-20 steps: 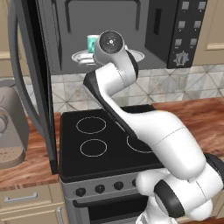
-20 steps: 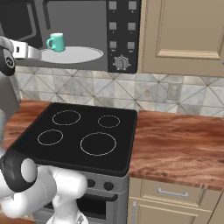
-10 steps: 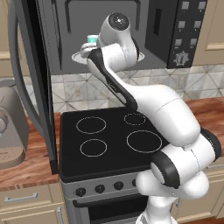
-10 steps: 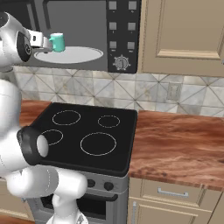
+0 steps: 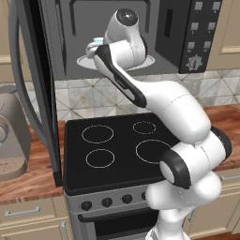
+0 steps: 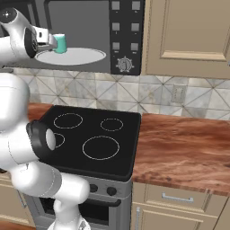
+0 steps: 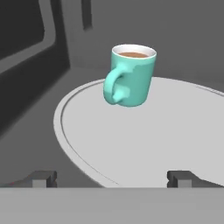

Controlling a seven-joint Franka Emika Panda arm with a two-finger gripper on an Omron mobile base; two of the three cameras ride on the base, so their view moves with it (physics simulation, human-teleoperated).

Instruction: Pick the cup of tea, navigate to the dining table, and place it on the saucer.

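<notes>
The cup of tea (image 7: 131, 76) is a teal mug with brown liquid, upright on the white round microwave plate (image 7: 153, 140) inside the open microwave. Its handle points toward the hand, slightly left. My gripper (image 7: 111, 179) is open, its two dark fingertips (image 7: 43, 178) wide apart at the plate's near rim, short of the cup and holding nothing. From the right base view the gripper (image 6: 52, 42) sits just left of the cup (image 6: 60, 43). In the left base view the arm hides most of the cup (image 5: 96, 41). The dining table and the saucer are out of view.
The microwave door (image 5: 33, 75) swings open at the left, over the black stove (image 5: 117, 145). The microwave's control panel (image 6: 121, 40) is at the right of the cavity. A reddish-brown wooden countertop (image 6: 179, 143) runs right of the stove. A grey appliance (image 5: 9, 136) stands at the far left.
The arm has risen and reached forward into the microwave, bringing the hand up close to the cup. The gripper has stayed open and the cup has not moved.
</notes>
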